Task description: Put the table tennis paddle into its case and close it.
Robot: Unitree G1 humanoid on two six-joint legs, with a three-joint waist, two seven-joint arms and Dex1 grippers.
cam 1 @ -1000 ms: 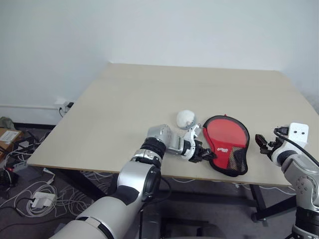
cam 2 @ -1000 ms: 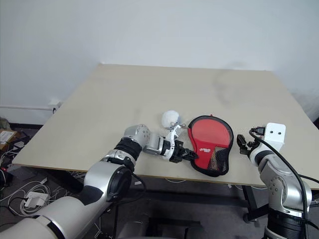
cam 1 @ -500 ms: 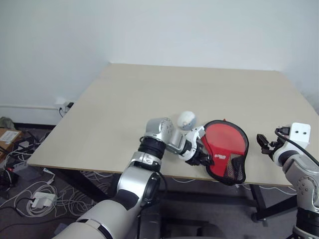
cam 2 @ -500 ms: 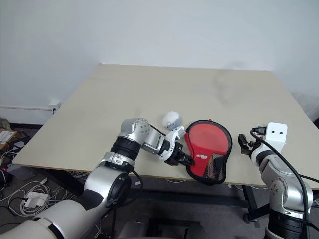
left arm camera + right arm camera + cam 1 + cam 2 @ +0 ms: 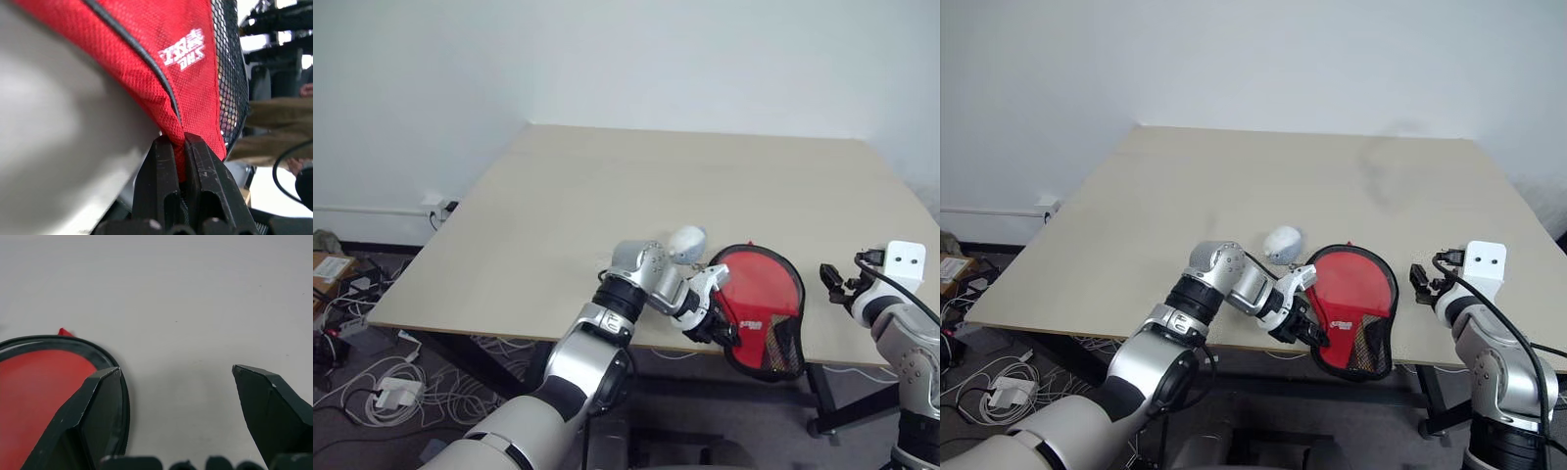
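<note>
The left gripper [image 5: 1312, 336] sits low in the centre of the head view, its two black fingers [image 5: 161, 181] pinched tight on the left edge of the case [image 5: 1356, 308], red fabric squeezed between them. From that pinch the case spreads up and to the right, its red side with the white logo [image 5: 183, 49] and the black mesh patch [image 5: 227, 73] facing up, and its lower part juts out past the near edge of the table [image 5: 1234, 186]. Whether the table tennis paddle lies inside it I cannot tell. Just up and left of the case, touching the left wrist, rests a small white ball [image 5: 1282, 242]. At the right edge of the frame the right gripper [image 5: 1422, 284] hangs just beside the case, apart from it, its fingers [image 5: 271, 406] spread wide with nothing between them but bare tabletop.
</note>
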